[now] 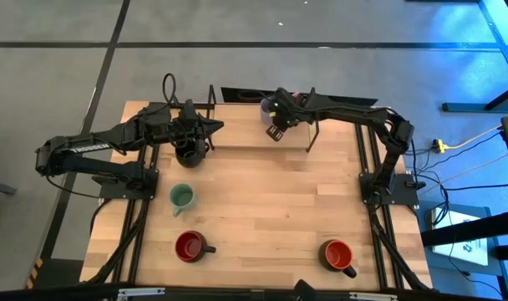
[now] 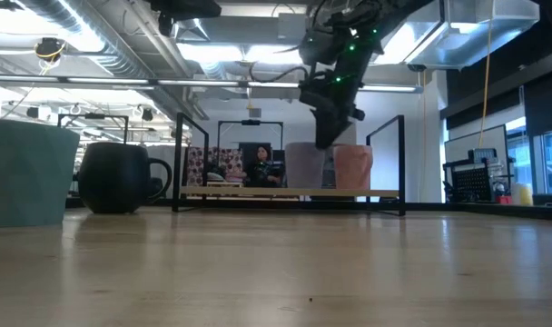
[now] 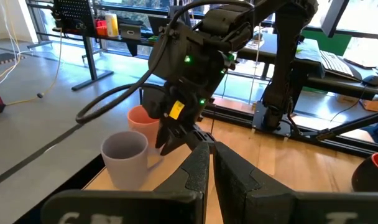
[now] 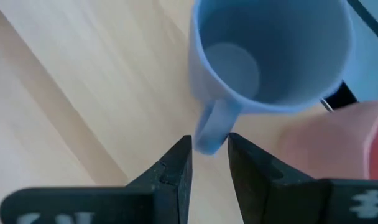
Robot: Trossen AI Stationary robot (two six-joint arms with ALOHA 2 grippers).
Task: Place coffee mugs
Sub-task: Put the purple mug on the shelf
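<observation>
1. Fingers of my right gripper (image 4: 209, 163) stand a little apart, one on each side of the handle of the lavender mug (image 4: 273, 56). I cannot tell if they press the handle or only frame it.
2. Fingers of my left gripper (image 3: 211, 163) are closed together and hold nothing. This gripper hangs over the black mug (image 1: 190, 155) at the far left of the table (image 1: 271, 217).
3. The lavender mug stands on the low rack (image 1: 254, 125) at the far edge of the table, with the pink mug (image 3: 143, 119) just beside it, on its right in the low view.
4. As I judge it, these two mugs are already placed, or the lavender one is just being set down.
5. Four mugs remain on the open table: the black one at far left, the pale green mug (image 1: 181, 198) nearer than it, and two red ones at the near edge, the left red mug (image 1: 190, 246) and the right red mug (image 1: 337, 254).
6. So I think about one third of the work is done.
</observation>
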